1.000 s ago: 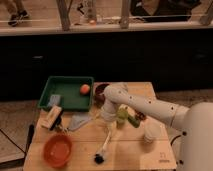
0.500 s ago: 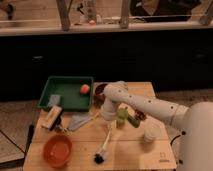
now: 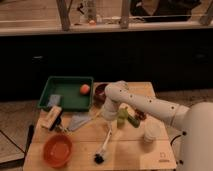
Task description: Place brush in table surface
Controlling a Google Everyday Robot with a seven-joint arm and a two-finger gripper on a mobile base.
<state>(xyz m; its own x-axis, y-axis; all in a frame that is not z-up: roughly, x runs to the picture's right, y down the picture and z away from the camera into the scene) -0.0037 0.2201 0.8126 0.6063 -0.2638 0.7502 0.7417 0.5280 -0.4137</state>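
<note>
One end effector [image 3: 108, 118] hung over the tabletop [image 3: 127, 152] at the upper end of the brush [image 3: 105, 144] — whose head lay on the wood — its grip impossible to tell.

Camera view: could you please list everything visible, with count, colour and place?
slim white-handled dish brush with black bristles: 1, white and black, table front centre
light tan wooden tabletop: 1, tan, underneath
green rectangular tray: 1, green, back left
round ball: 1, orange, in tray
tan rectangular block: 1, tan, before tray
round bowl: 1, orange, front left
pale cup: 1, white, right of brush
robot arm: 1, white, from right
claw: 1, white, over brush handle's upper end
</note>
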